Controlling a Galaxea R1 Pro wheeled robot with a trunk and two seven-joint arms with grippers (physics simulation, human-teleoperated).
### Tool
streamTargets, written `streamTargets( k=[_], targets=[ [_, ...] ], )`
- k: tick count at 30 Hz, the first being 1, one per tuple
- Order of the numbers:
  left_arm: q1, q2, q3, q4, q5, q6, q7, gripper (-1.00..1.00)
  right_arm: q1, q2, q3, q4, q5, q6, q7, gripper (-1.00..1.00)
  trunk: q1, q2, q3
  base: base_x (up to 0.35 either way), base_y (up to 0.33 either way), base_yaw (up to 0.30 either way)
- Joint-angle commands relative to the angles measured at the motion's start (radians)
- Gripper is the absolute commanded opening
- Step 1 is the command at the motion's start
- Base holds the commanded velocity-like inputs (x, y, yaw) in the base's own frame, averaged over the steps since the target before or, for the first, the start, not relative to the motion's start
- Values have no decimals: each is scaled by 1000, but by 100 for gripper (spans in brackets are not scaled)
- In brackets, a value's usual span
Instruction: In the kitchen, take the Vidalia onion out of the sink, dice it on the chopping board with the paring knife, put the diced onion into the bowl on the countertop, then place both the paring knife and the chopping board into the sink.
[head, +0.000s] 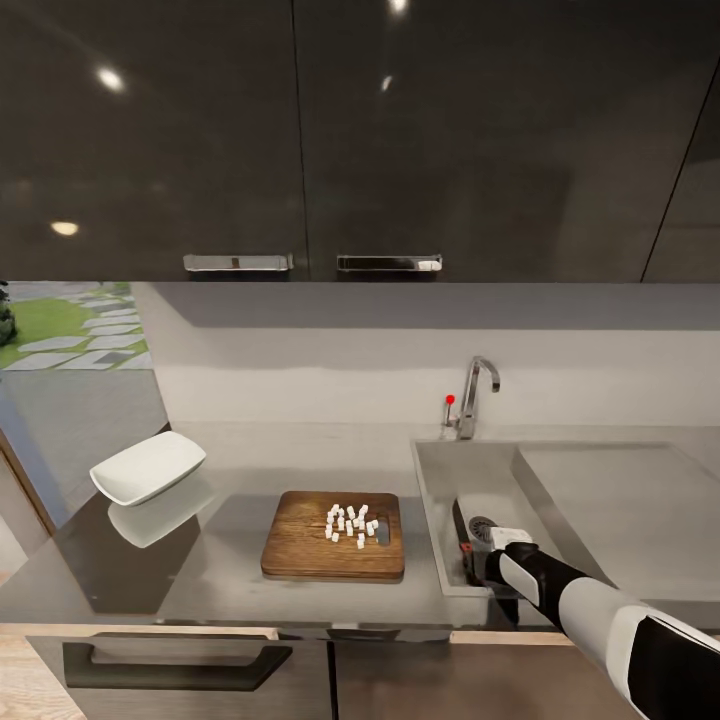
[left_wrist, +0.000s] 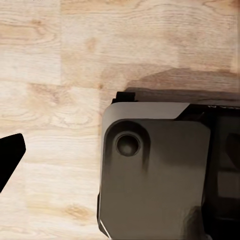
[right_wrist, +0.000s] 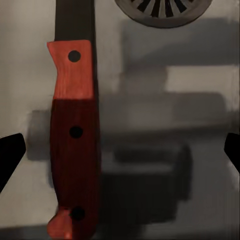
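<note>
The brown chopping board (head: 310, 545) lies on the grey countertop (head: 230, 580), left of the sink (head: 440, 480). Diced onion (head: 350, 524), a cluster of small white cubes, sits on the board's right half; no whole Vidalia onion is in view. The white bowl (head: 148, 467) stands at the counter's far left. My right gripper (head: 466, 550) reaches down into the sink. In the right wrist view it (right_wrist: 120, 150) is open, fingertips (right_wrist: 10, 155) far apart, above the red-handled paring knife (right_wrist: 72, 140), which lies flat on the sink floor near the drain (right_wrist: 160, 10). My left gripper (left_wrist: 120, 155) hangs open over the floor.
A chrome tap (head: 475, 395) with a red knob (head: 450, 399) stands behind the sink. A draining surface (head: 620, 500) extends to the right. Dark wall cabinets (head: 300, 140) hang overhead. Drawer fronts (head: 170, 665) run below the counter edge. Wooden floor (left_wrist: 60, 75) and my base (left_wrist: 160, 175) show under the left wrist.
</note>
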Motion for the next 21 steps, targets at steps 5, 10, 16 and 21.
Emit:
streamTargets(
  k=[5,10,16,21],
  targets=[
    [-2,-15,-4,2,8,-13,-4,100,-44,-90,12,-112,-8,34,-11,100,0,-1,-2,0,0,0],
    [-2,-15,-2,1,9,-115,-2,100,-60,-215,-92,-369,-5,154,-20,100,0,-1,-2,0,0,0],
    [-2,-1,-2,0,9,-173,-1,100,-63,-241,-246,-474,80,239,-143,100,0,-1,-2,0,42,0],
    [-2,3,-2,1,9,-190,-1,100,-63,-241,-250,-478,89,240,-152,100,0,-1,-2,0,258,0]
  ],
)
